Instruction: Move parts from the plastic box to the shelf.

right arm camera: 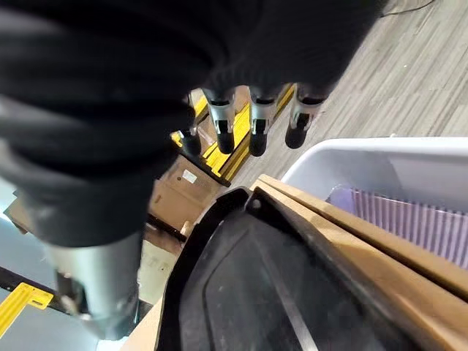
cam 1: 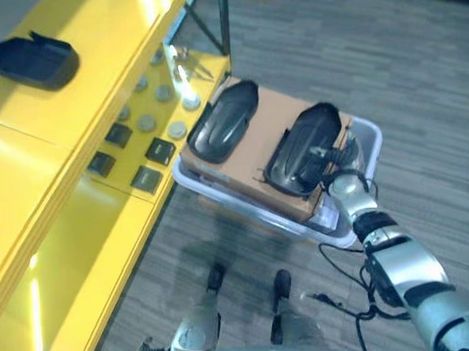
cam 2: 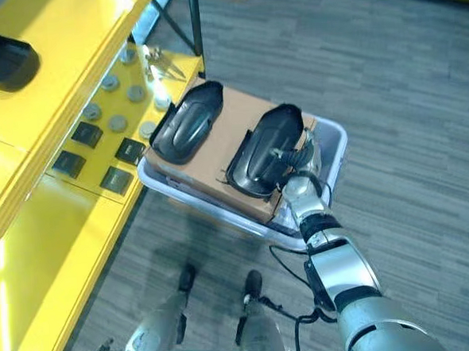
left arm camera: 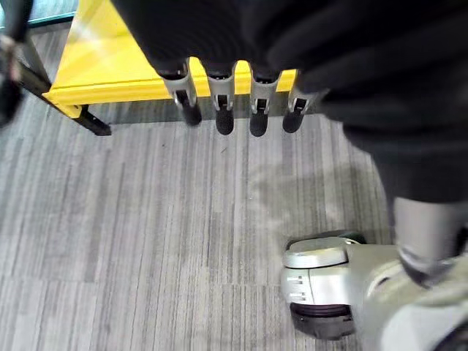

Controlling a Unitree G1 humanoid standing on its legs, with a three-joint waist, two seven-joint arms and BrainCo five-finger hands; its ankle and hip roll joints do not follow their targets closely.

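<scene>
A white plastic box (cam 1: 369, 135) sits on the grey floor at the centre of the frame, just beside a yellow shelf (cam 1: 26, 148) that runs down the left side. A sheet of brown cardboard (cam 1: 270, 110) lies across the box, and two black shell-shaped parts rest on it domed side up – the left part (cam 1: 225, 122) and the right part (cam 1: 302, 147) – side by side, probably so each can be picked off singly. A third black part (cam 1: 33, 60) already lies on the shelf top in the upper left. Small dark squares and grey discs (cam 1: 147, 121) sit on a lower ledge of the shelf. The right hand (cam 1: 337, 157) reaches up from the lower right to the near edge of the right part; its fingers (right arm camera: 256, 124) hang straight and released – grasping nothing yet. The left hand (left arm camera: 234, 102) hangs over bare floor, fingers straight.
</scene>
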